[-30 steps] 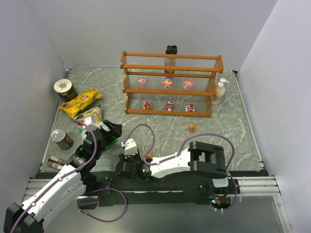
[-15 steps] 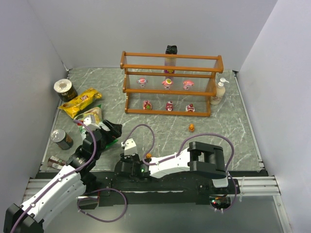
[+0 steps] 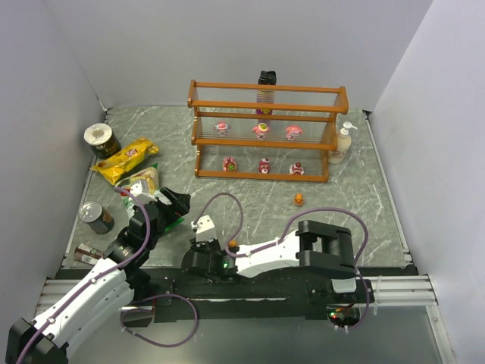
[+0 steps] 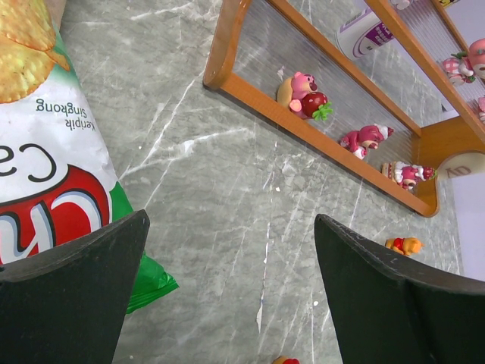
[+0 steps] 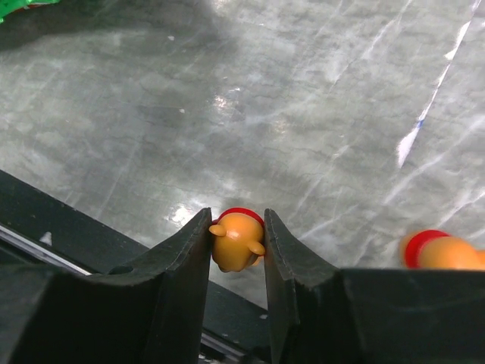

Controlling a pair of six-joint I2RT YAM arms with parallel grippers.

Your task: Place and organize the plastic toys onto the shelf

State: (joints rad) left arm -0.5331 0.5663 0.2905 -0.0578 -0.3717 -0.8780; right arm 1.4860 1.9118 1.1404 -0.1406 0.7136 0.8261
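Top external view, stock list.

Container: shelf (image 3: 265, 129), three tiers, at the far side of the desk (image 3: 356, 212), well ahead of both tools.
- Middle tier: middle-tier pink toys (image 3: 261, 129), three in a row, spaced apart.
- Bottom tier: bottom-tier pink toys (image 3: 264, 165), three in a row, behind the front rail.
- Lotion bottle (image 3: 343, 144) stands just beside the shelf's right end post.

Loose on the desk:
- Far orange toy (image 3: 299, 199), between the right tool and the shelf, apart from both.
- Near orange toy (image 3: 233, 244), just beside the right tool, on its right.

Tools:
- Right tool (image 5: 237, 227): clamped on the held orange toy (image 5: 237, 243), one finger pressing each side. It sits at the desk's near edge, with the black base rail directly under the fingers. Whether the toy rests on the desk or is lifted cannot be told.
- Left tool (image 4: 231, 227): fingers wide apart, nothing between them. Chip bag (image 4: 45, 167) lies at its left finger.

Edges and room: bare marble runs from the left tool's fingers to the shelf's bottom rail. Walls close the desk on the left, far and right sides.
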